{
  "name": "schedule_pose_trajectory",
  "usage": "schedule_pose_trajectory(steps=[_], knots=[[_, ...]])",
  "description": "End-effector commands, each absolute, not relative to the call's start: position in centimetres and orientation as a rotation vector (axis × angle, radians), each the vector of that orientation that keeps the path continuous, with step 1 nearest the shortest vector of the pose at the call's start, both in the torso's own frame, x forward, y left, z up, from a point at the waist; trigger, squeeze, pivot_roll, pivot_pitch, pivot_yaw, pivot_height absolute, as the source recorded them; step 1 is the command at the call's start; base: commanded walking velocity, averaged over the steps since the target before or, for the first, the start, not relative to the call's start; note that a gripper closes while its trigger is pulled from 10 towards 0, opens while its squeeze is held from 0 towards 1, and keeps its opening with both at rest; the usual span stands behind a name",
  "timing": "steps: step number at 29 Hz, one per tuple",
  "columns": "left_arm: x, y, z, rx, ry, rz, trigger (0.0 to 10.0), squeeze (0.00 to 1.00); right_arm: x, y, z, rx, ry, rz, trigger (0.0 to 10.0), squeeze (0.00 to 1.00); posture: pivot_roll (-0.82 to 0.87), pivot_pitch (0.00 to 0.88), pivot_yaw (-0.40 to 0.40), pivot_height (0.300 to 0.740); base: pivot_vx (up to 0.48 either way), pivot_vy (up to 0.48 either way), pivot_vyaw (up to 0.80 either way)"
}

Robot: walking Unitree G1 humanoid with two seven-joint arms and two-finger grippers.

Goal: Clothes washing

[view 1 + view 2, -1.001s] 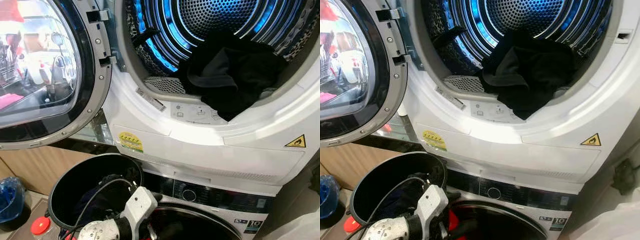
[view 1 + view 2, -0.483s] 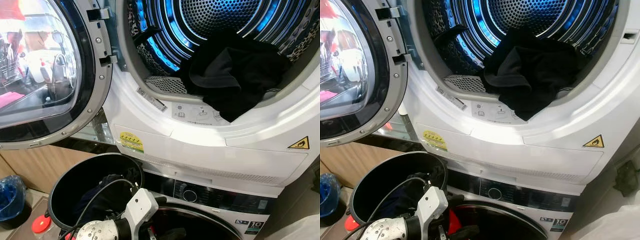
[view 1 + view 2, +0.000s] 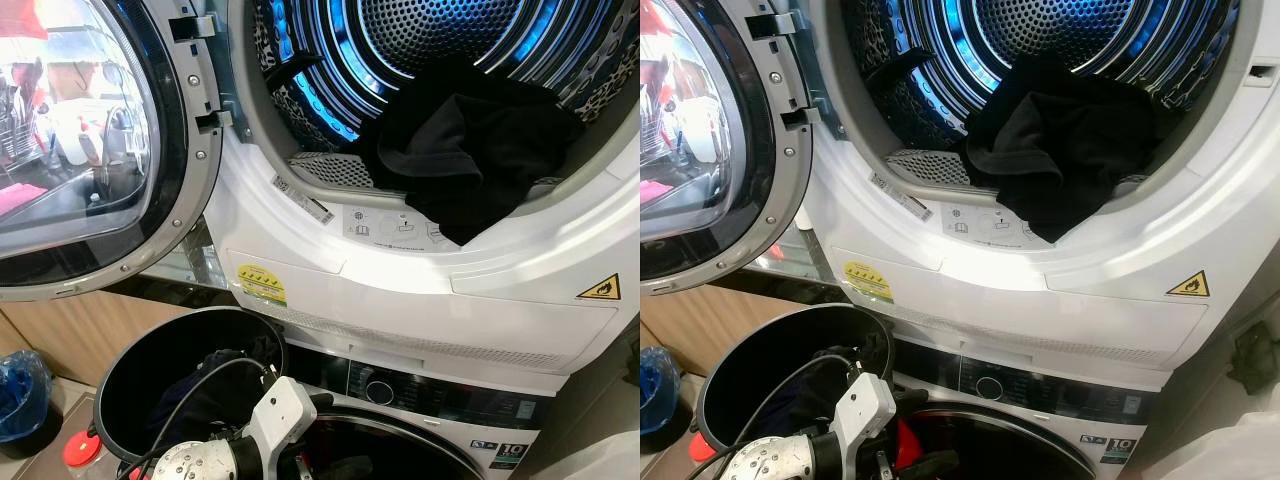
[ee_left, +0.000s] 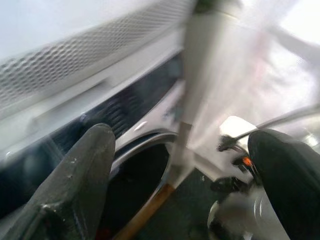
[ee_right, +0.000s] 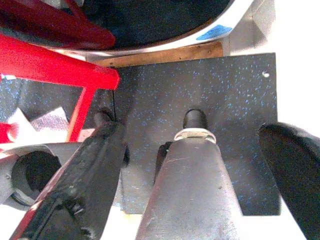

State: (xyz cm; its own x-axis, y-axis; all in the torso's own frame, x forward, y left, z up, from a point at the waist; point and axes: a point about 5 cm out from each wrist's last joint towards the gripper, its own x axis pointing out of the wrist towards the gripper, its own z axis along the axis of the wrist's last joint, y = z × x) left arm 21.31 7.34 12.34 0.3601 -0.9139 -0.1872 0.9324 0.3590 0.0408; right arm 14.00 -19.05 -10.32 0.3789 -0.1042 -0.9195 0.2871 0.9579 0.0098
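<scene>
A black garment lies draped over the front lip of the upper machine's blue-lit drum, whose round door stands swung open to the left. Below it, a black bucket holds dark clothes. My left arm is low, beside the bucket and in front of the lower machine. My left gripper is open with nothing between its fingers, facing the lower machine's front. My right gripper hangs open over the floor mat, holding nothing.
The lower machine's control panel and round door sit under the drum. A blue bag and a red-capped bottle stand left of the bucket. A red frame stands on the speckled dark mat.
The picture has shifted very slightly with the head. The garment, the bucket and my left arm stay where they were.
</scene>
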Motion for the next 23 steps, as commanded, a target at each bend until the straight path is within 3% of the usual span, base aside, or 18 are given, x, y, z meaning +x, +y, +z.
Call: schedule_pose_trajectory(steps=[1, 15, 23], knots=[[22.0, 5.4, 16.4, 0.251, -0.097, -1.322, 10.0, 0.00, 14.0, -18.4, -10.4, 0.177, 1.166, -0.204, 10.0, 0.00, 0.08, 0.000, 0.051, 0.740, 0.000, 0.000, 0.00], [20.9, 5.0, 15.9, 0.245, -0.073, -1.438, 10.0, 0.00, 14.4, -18.2, -10.3, 0.169, 1.156, -0.179, 10.0, 0.00, 0.08, 0.000, 0.048, 0.740, 0.000, 0.000, 0.00], [26.5, 5.1, 21.9, 0.376, -0.403, -1.285, 10.0, 0.00, 14.3, -18.5, -10.3, 0.170, 1.152, -0.197, 10.0, 0.00, 0.06, 0.000, 0.050, 0.740, 0.000, 0.000, 0.00]])
